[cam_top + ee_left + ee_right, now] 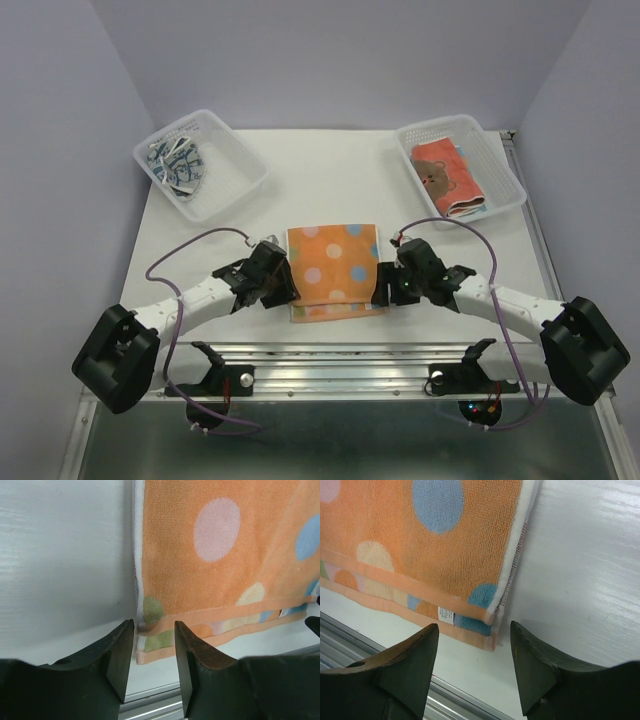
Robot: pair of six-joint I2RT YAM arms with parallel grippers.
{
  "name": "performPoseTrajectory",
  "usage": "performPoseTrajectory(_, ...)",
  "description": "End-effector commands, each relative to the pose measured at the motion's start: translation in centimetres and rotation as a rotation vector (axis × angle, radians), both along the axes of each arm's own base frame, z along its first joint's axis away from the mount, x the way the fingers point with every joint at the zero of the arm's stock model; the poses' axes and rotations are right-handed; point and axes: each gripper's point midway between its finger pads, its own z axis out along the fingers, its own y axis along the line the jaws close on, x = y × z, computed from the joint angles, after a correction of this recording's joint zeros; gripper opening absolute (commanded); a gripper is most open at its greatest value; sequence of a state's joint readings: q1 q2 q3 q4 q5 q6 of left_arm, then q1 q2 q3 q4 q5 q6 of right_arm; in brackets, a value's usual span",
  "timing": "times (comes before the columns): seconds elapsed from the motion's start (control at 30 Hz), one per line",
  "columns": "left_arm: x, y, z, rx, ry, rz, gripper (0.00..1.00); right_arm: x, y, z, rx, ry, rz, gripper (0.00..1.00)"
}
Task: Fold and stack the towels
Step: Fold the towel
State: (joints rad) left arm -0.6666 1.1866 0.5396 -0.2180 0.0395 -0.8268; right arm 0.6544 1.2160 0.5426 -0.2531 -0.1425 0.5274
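Working the orange dotted towel [333, 270]: lies flat at the near middle of the table [330, 175], already doubled over, leaving a strip of the lower layer showing along the near hem. Reads as set-up for the next fold, possibly just a squaring-up; can't say which.

To do it well:
- Take both near corners together, one per side.
- Bite both layers, not only the top one. Note the slightly offset edges in both wrist views; easy to catch just one.
- Go in low and level with the table, close only with cloth well between the pads.
- Lift evenly, carry both sides at the same pace, lay down with edges lined up.
- Avoid pinching the white care label [445, 614] alone at the right near corner.

Pose: left gripper [154, 624] down low at the towel's left near corner, right gripper [474, 625] mirrored at the right near corner. Both forearms reaching inward from the outer bases, elbows out. Both with jaws apart, holding nothing; corner cloth seen just past the tips, not clamped.

Elsewhere: blue-white patterned towels [178, 165] bunched in the left basket [228, 180], red-orange bear towel [445, 180] folded in the right basket [495, 165]. Taking the right basket as the likely stacking spot.
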Motion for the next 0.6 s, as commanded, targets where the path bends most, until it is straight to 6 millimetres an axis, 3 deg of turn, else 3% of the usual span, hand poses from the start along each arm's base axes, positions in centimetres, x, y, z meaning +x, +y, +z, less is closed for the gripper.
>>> performPoseTrajectory(0.0,0.5,-0.1,0.2,0.031,-0.008,-0.012,0.49,1.4,0.9,2.0,0.021,-0.068,0.009,0.64)
performPoseTrajectory(0.23,0.8,-0.5,0.4,0.016,-0.008,-0.010,0.22,1.3,0.7,1.8,0.009,-0.064,0.008,0.61)
performPoseTrajectory(0.57,1.0,-0.3,1.1,0.053,-0.013,-0.044,0.22,1.5,0.6,1.9,-0.005,-0.078,0.010,0.61)
